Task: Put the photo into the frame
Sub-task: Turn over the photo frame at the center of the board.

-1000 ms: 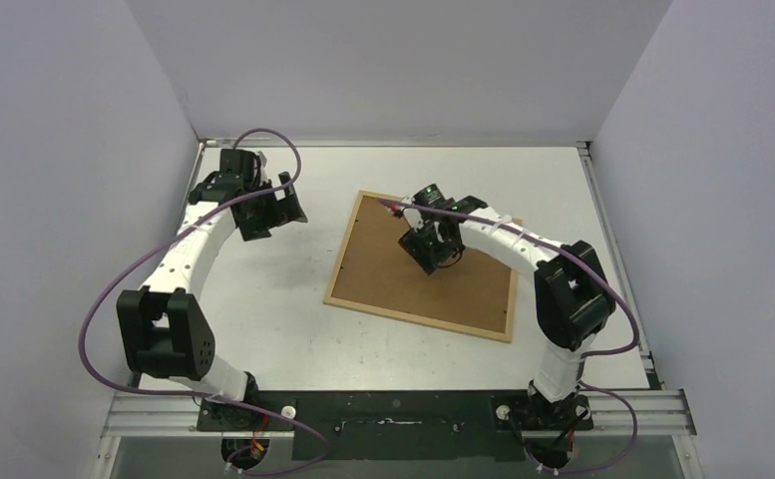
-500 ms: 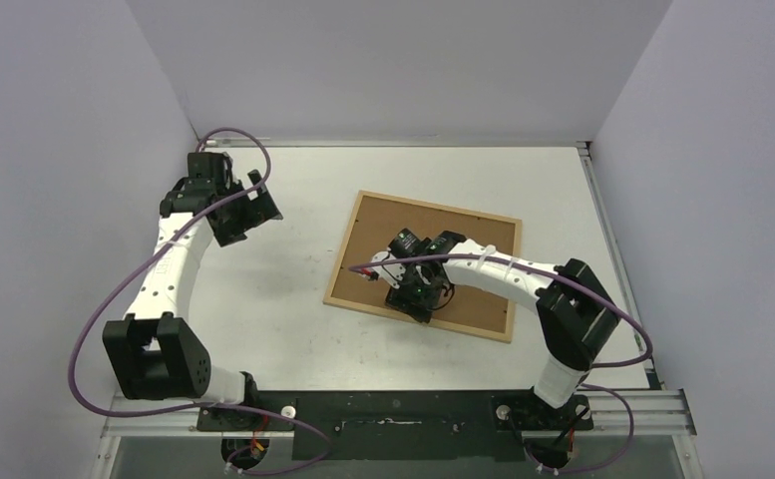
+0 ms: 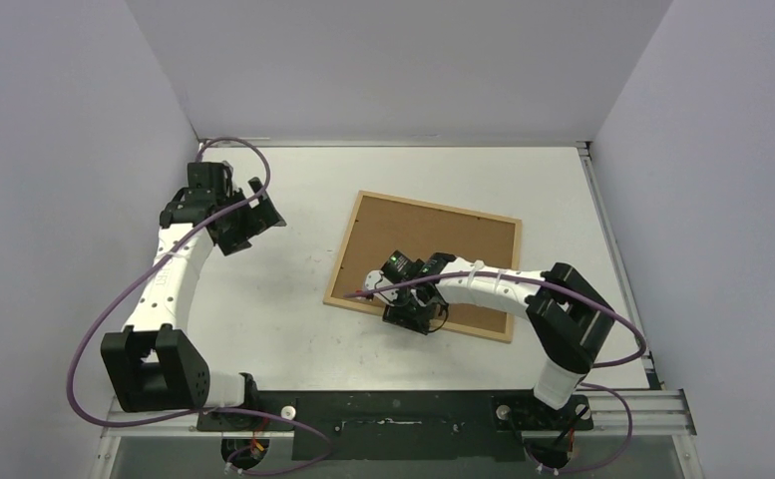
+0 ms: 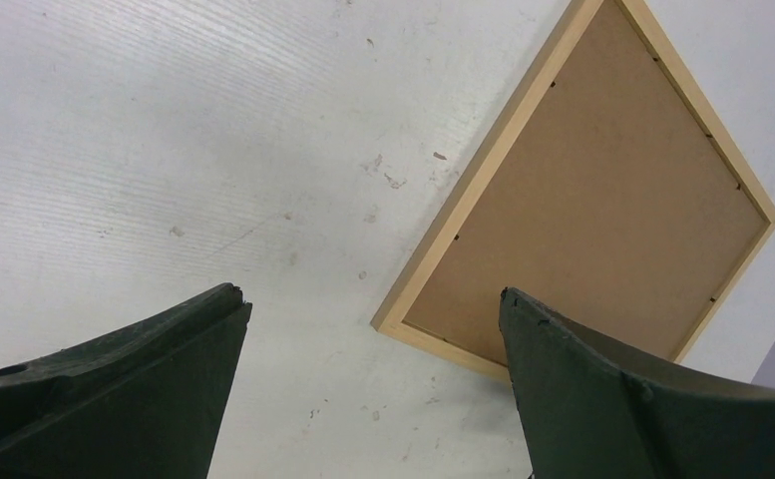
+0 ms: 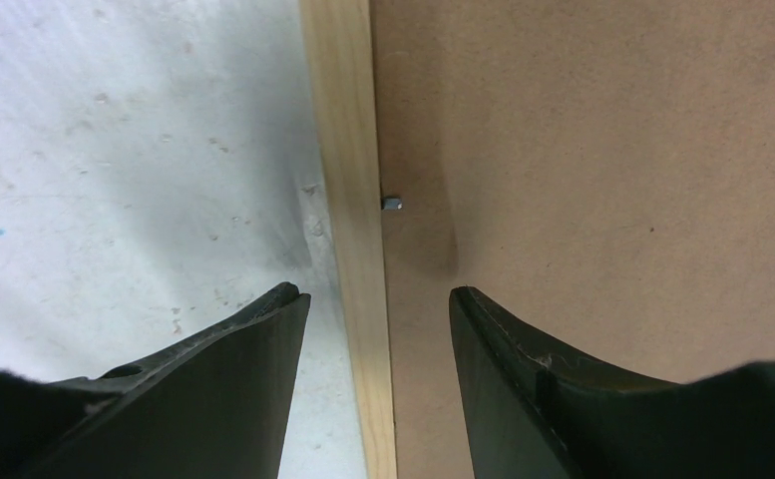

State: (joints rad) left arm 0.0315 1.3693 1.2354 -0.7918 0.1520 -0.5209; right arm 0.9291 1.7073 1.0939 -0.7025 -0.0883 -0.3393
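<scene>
The frame (image 3: 346, 250) lies flat at mid-table, its light wood strips around a brown backing panel (image 3: 443, 249). The photo is out of view. My right gripper (image 3: 404, 311) hangs over the frame's near edge. In the right wrist view it (image 5: 376, 291) is open, one finger on each side of the wood strip (image 5: 348, 150), with a gap on both sides. My left gripper (image 3: 253, 215) is raised at the far left, well apart from the frame. In its wrist view it (image 4: 370, 296) is open wide and holds nothing, with the frame's corner (image 4: 395, 321) below.
A small metal tab (image 5: 392, 203) sits at the strip's inner edge on the backing panel (image 5: 602, 150). Grey walls close in the white table (image 3: 293, 299) on three sides. A purple cable (image 3: 114, 299) loops off the left arm.
My right gripper has moved from the middle of the backing panel to the frame's near edge, jaws slightly narrower. The left arm has drawn back to the left.
</scene>
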